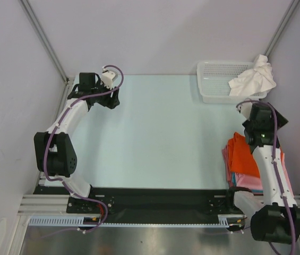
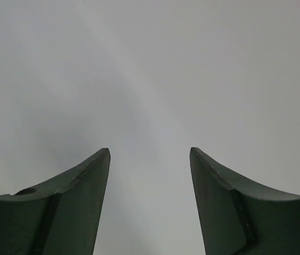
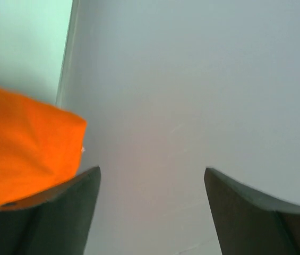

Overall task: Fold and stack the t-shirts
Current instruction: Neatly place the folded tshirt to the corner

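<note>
A folded bright orange t-shirt (image 1: 244,157) lies on top of folded pale pink t-shirts (image 1: 247,181) at the table's right edge. A crumpled white t-shirt (image 1: 253,79) hangs over the right end of the basket. My right gripper (image 1: 275,120) hovers just beyond the far end of the stack, close to the right wall. In the right wrist view this gripper (image 3: 152,172) is open and empty, with a corner of the orange t-shirt (image 3: 22,159) at its left. My left gripper (image 1: 112,98) is at the far left of the table, open and empty, facing a bare grey surface (image 2: 150,154).
A white plastic lattice basket (image 1: 216,81) stands at the back right corner. Grey walls enclose the table on the left, back and right. The right arm's links (image 1: 271,164) lie over the stack's right side. Pale green tabletop (image 1: 160,133) spreads between the arms.
</note>
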You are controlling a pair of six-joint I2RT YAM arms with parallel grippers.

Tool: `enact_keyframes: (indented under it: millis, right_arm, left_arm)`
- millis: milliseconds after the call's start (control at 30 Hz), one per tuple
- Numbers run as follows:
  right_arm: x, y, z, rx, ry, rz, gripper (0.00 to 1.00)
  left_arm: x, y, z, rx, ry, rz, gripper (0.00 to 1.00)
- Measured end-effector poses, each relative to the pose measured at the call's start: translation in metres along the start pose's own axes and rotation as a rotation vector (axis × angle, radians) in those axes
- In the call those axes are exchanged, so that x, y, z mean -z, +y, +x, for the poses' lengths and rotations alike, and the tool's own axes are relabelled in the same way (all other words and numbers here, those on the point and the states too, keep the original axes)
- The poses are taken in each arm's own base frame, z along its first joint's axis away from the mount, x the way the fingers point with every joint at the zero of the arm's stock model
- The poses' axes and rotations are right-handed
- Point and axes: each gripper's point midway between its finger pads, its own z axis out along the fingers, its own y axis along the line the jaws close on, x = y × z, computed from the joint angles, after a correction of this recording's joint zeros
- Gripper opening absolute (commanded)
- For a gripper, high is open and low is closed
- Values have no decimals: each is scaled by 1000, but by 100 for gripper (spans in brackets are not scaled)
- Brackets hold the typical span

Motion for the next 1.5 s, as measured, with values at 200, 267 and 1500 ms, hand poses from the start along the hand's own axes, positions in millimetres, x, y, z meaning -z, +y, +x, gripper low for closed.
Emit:
enact_keyframes:
  millis: [200,267,1500]
  right_arm:
    - [68,-50,-115,-413,-262,-90,70]
    - [79,-42,-129,-581,-248,-165,64]
    - [133,202,3,-1609,676,-417,14]
  left_arm:
    - [-1,0,1,1,2,-1,68]
    - [0,0,1,1,2,-1,68]
    - [-8,-6,16,27,8,28,68]
